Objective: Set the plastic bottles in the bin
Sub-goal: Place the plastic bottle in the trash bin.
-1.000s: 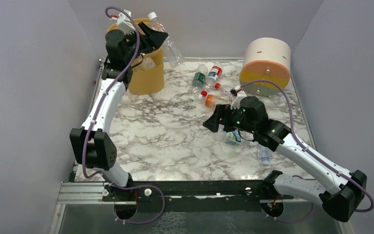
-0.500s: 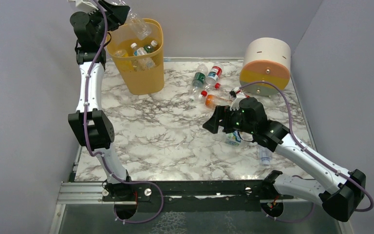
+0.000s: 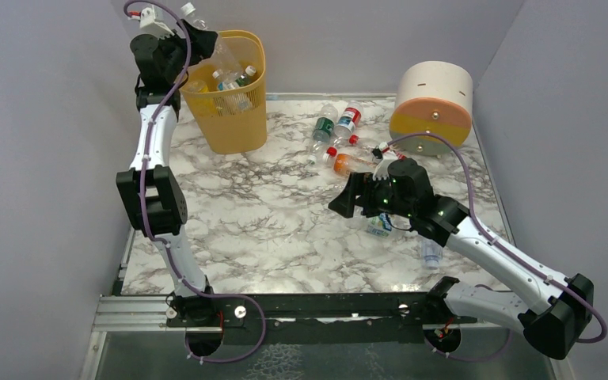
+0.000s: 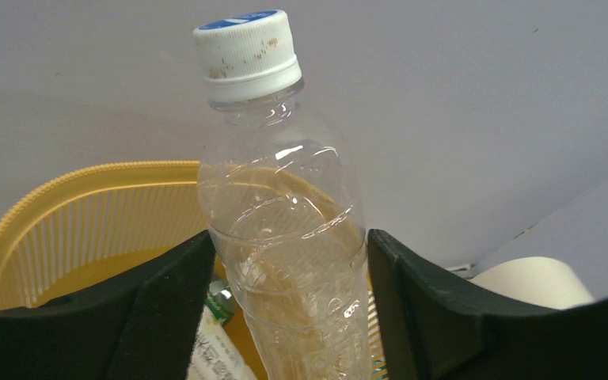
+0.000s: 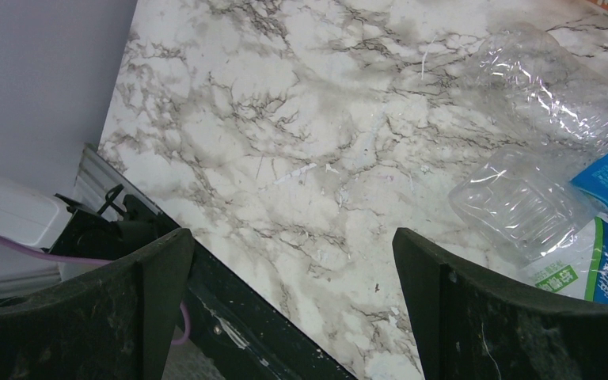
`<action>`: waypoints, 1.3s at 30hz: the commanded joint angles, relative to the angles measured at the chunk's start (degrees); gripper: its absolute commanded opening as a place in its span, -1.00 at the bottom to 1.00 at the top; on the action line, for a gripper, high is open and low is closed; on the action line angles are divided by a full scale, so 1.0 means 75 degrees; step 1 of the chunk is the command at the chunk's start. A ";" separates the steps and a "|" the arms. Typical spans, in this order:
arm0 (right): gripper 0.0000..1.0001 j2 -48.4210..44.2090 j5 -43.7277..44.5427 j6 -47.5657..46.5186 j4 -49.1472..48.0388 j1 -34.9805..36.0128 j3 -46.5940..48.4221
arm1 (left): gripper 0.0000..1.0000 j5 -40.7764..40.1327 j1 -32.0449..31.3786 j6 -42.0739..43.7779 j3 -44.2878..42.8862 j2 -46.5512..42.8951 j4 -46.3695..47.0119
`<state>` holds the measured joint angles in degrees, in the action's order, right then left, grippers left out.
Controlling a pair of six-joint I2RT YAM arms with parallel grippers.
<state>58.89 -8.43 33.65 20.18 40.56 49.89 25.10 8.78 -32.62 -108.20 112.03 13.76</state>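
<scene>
Above the bin, at its back-left rim, left gripper is pinching a clear bottle with a white cap, one finger pressing on each side of the body. The cap is pointing up and away from the bin, and the bottle's lower end is hanging over the bin's mouth. Inside the bin, several bottles are lying, caps and labels showing. Right of the bin, on the marble table, a cluster of bottles is lying loose, with red, green and orange among them. A round drum is sitting farther right. Well right of the bin and nearer the arm bases, right gripper is hovering with fingers spread wide, nothing between them. Two labelled bottles are lying just beside it
</scene>
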 commanded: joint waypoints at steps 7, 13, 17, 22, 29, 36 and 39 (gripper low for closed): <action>0.99 0.0209 -0.0169 0.0076 -0.0213 0.0042 0.0005 | 0.98 0.0335 -0.0007 0.0604 0.0252 -0.0318 -0.0227; 0.99 0.0469 -0.0003 -0.0080 -0.0128 0.0041 0.0207 | 0.98 0.1090 -0.0020 0.0174 0.0653 -0.1207 -0.0847; 0.99 0.0731 0.0253 -0.0276 0.0007 0.0040 0.0420 | 0.98 0.1375 -0.0023 -0.0224 0.1619 -0.2319 -0.1068; 0.99 0.1208 0.1064 -0.0662 0.0432 -0.0009 0.0830 | 0.98 0.1786 -0.0129 -0.0429 0.3163 -0.3642 -0.1300; 0.99 0.2139 0.1738 -0.0826 0.0866 -0.0350 0.1167 | 0.98 0.1729 -0.0911 -0.0210 0.5023 -0.5096 -0.1827; 0.99 0.2352 0.2169 -0.0835 0.1087 -0.0873 0.0759 | 0.98 0.1335 -0.1973 0.0183 0.6114 -0.5795 -0.2487; 0.99 0.2414 0.2306 -0.0876 0.1080 -0.1032 0.0487 | 0.98 0.1294 -0.2222 0.0289 0.6485 -0.5943 -0.2619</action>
<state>76.40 4.99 28.10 26.70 34.11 55.96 36.32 -6.17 -32.67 -61.76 70.43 -3.64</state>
